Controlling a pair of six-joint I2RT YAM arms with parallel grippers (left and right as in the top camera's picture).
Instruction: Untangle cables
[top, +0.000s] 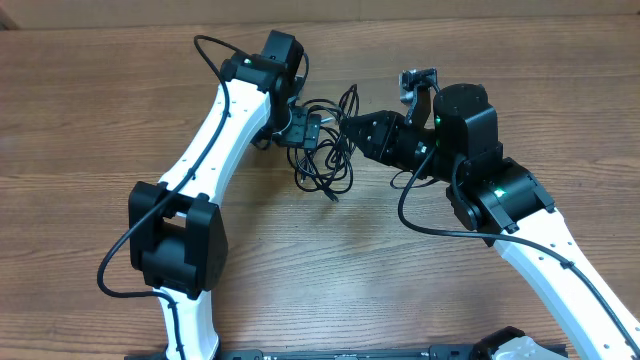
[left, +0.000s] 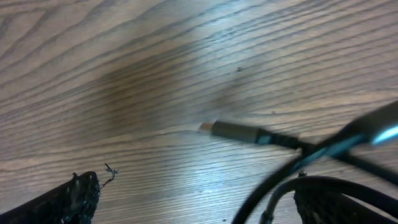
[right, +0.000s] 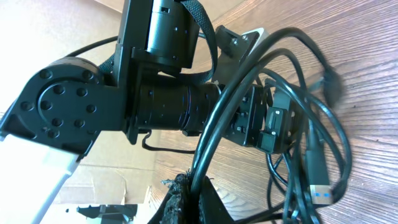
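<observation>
My right hand (right: 196, 190) pinches one loop of the cables (top: 328, 160), a black looping tangle hanging above the bench (top: 100, 120); my left hand (left: 205, 196) gapes wide beside them.

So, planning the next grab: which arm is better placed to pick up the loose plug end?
Left, probably: the left end effector is open near the plug; the right end effector seems clamped on the cables.

Overhead view: even, bright light and sharp focus, with soft shadows beneath the white robot arms (top: 215, 130) on the brown wood-grain surface (top: 90, 120). Left wrist view: blurred, pale glare on the wood, thin black cables (left: 280, 139) smeared. Right wrist view: bright, nearest cables soft.
</observation>
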